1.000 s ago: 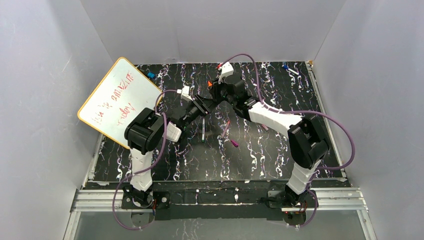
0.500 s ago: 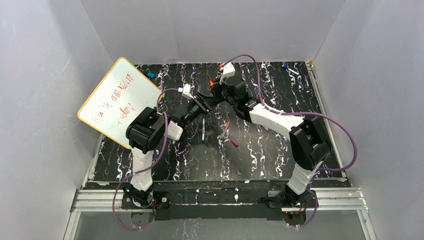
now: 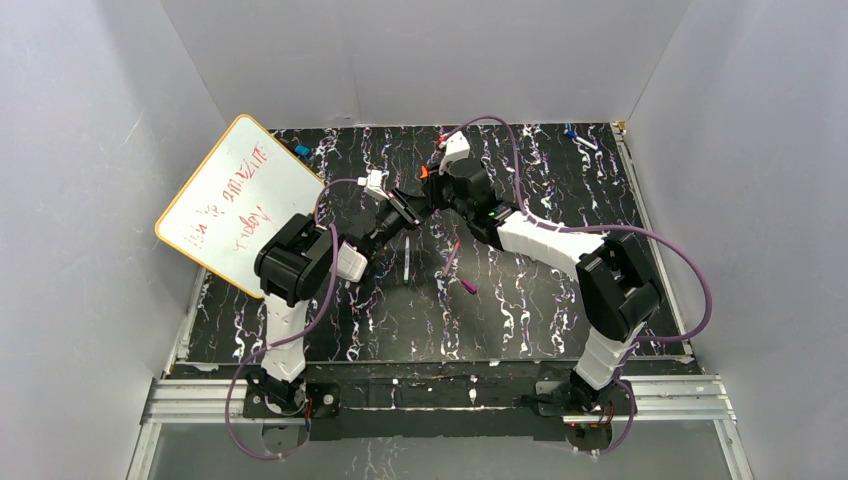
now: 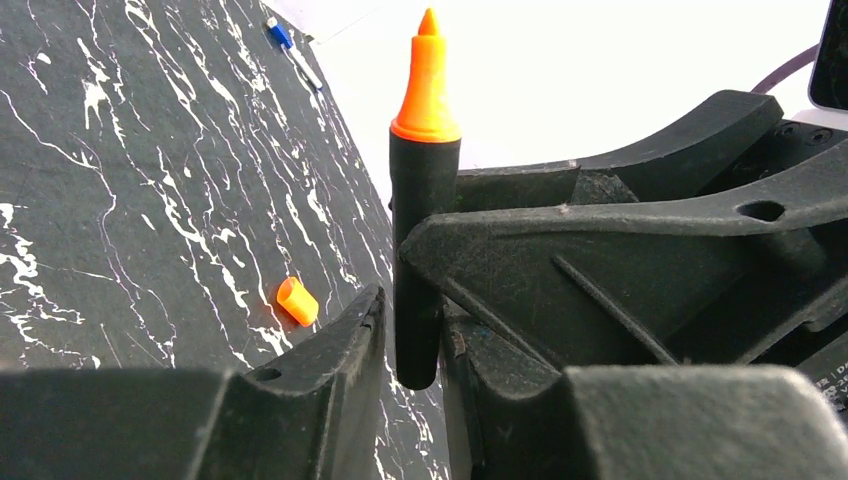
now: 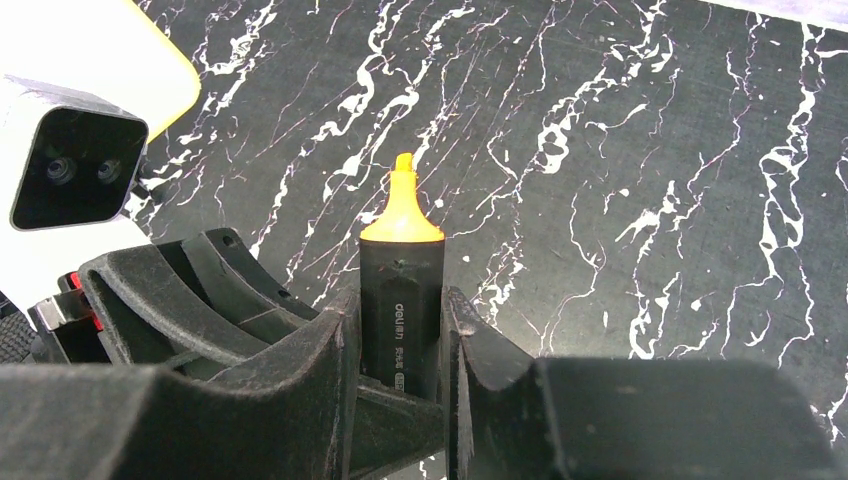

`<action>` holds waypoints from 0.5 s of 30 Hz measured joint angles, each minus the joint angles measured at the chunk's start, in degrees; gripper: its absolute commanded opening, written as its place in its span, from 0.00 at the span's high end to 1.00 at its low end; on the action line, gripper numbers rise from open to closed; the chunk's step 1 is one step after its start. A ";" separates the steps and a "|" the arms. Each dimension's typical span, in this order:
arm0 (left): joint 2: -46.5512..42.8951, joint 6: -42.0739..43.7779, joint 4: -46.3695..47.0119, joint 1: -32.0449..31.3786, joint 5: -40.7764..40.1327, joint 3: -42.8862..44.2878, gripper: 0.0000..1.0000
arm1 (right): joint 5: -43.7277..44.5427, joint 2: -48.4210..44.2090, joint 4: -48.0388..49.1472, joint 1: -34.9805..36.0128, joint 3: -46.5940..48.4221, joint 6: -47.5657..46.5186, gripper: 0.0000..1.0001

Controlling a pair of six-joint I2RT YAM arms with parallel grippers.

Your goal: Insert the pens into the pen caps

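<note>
The thick black pen with the orange tip (image 5: 401, 300) stands upright between my right gripper's (image 5: 400, 325) fingers, which are shut on its barrel. My left gripper (image 4: 415, 335) meets it from the other side. Its jaws flank the pen's (image 4: 418, 250) rounded lower end with thin gaps on both sides. The two grippers join above the back middle of the mat, left (image 3: 404, 206) and right (image 3: 436, 190). The orange cap (image 4: 297, 301) lies on the mat. The thin pink pen (image 3: 450, 255), the whitish pen (image 3: 409, 262) and the magenta cap (image 3: 468, 287) lie further forward. The dark purple cap is out of view.
A whiteboard (image 3: 238, 203) with red writing leans at the left edge, with a blue object (image 3: 301, 150) behind it. A blue-capped white pen (image 3: 578, 138) lies at the back right corner. White walls enclose the black marbled mat (image 3: 560, 180).
Both grippers have shifted a little together with the black pen. The pens and cap on the mat have not moved.
</note>
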 measured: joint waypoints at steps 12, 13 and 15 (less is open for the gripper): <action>-0.02 0.92 0.07 -0.35 -0.85 0.00 1.00 | 1.05 -0.33 0.92 0.28 -1.05 0.42 0.91; -0.02 1.05 0.07 -0.39 -0.72 0.00 1.00 | 1.07 -0.44 0.96 0.28 -1.20 0.44 0.91; -0.02 1.18 0.11 -0.46 -0.61 -0.02 1.00 | 1.11 -0.63 0.94 0.28 -1.36 0.44 0.91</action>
